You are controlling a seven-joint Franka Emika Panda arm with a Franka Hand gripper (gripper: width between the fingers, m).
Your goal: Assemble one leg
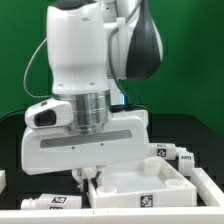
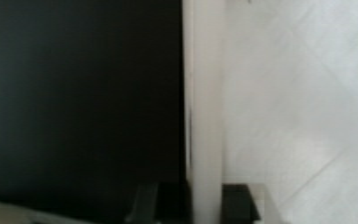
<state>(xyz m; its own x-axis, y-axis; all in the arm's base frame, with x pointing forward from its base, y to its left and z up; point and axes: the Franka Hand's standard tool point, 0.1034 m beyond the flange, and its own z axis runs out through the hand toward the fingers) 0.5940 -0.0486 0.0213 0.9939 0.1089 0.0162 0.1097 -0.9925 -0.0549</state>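
Observation:
My gripper (image 1: 87, 178) is lowered onto the near-left rim of the large flat white panel (image 1: 112, 196), which lies on the black table. In the wrist view the panel's raised edge (image 2: 202, 100) runs straight between my two dark fingers (image 2: 242, 203). They stand close on either side of it and seem to be closed on it. Two white legs with marker tags (image 1: 163, 152) (image 1: 186, 158) lie beside the panel on the exterior view's right. Another leg (image 1: 55, 201) lies at the front left. I hold no leg.
A white piece (image 1: 3, 180) shows at the exterior view's left edge. The arm's wide white body hides the table behind the panel. A green wall stands at the back.

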